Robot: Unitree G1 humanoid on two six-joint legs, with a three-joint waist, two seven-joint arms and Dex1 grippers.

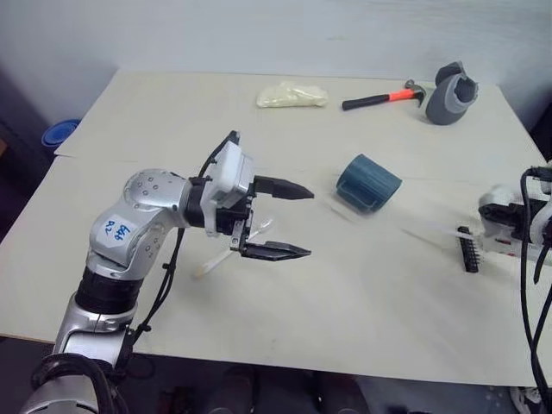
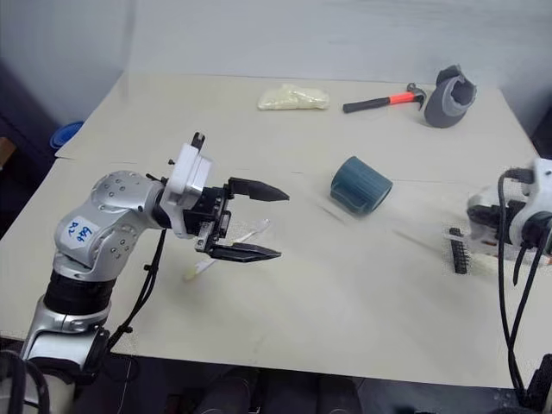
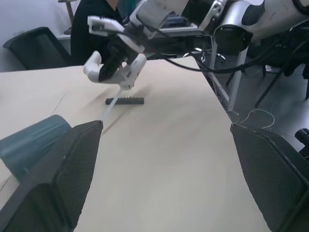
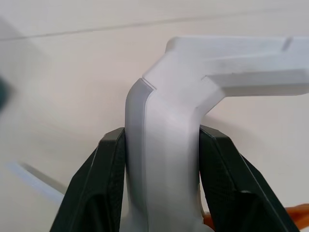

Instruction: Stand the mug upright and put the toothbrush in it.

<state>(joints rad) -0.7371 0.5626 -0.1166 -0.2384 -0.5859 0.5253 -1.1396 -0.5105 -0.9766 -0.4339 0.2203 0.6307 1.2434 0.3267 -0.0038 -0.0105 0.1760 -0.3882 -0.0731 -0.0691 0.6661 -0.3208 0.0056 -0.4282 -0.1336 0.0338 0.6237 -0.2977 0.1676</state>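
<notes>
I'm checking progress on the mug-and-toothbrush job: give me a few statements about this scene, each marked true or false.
1. The mug lies on its side. True.
2. The left tool is shut on the toothbrush. False: its jaws are open, and the toothbrush lies on the table.
3. The right tool grips a white glue gun. True.
4. The hammer is inside the mug. False: it lies at the table's far side, apart from the mug.

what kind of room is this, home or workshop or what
Probably a lab or office test space, not a home. A plain pale table holds unrelated items: a hammer, a mug on its side and a grey hollow object. The left wrist view shows office chairs and a seated person.
</notes>
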